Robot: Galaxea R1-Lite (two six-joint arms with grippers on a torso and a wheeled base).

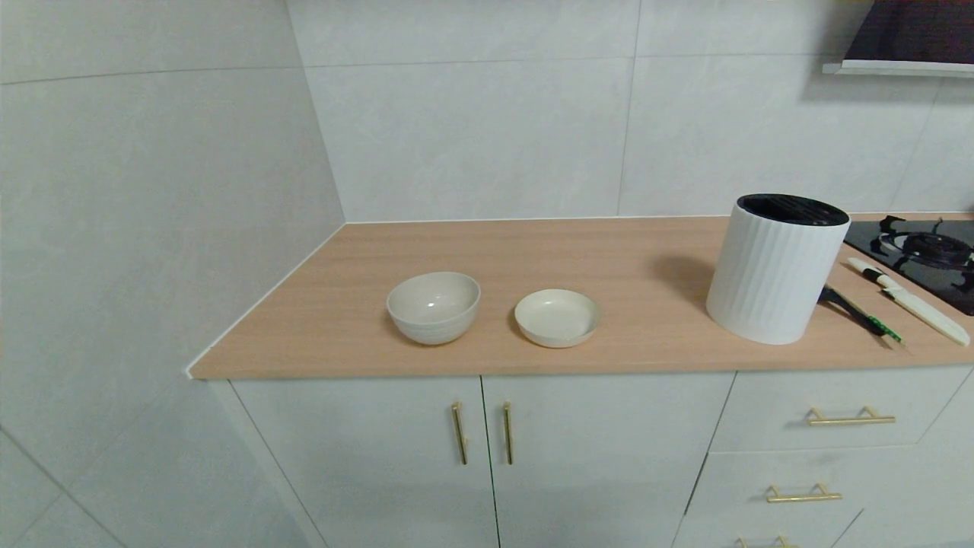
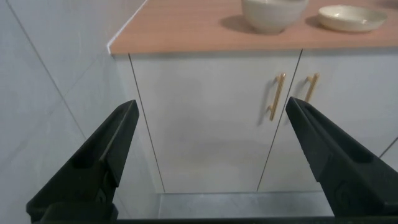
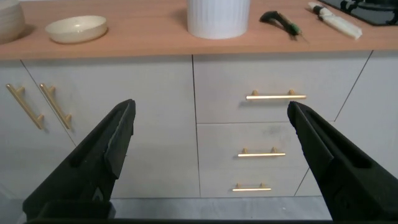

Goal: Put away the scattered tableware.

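Wood-grain counter up first from the head view, and the tableware is spread right along it: a deep cream bowl sits at nine o'clock from a shallow cream dish, near but not touching. Off at three o'clock from the dish stands a ribbed white holder with a dark slotted top, and at its three o'clock lie a black-handled utensil and a white knife, just short of the stove. Over to the left wrist view: the left gripper hangs low before the cabinet doors, fingers spread wide and holding nothing, with bowl and dish up on the counter beyond. Right wrist view now: the right gripper faces the drawers, fingers likewise parted and empty, with the dish, holder, utensil and knife on the counter edge above. Handling call: bowl and dish look rigid, smooth and glossy, so likely slippery and breakable; pinching across the rim looks safest. The knife and utensil look light and stiff, best taken by the handle. No label or writing can be read on anything.
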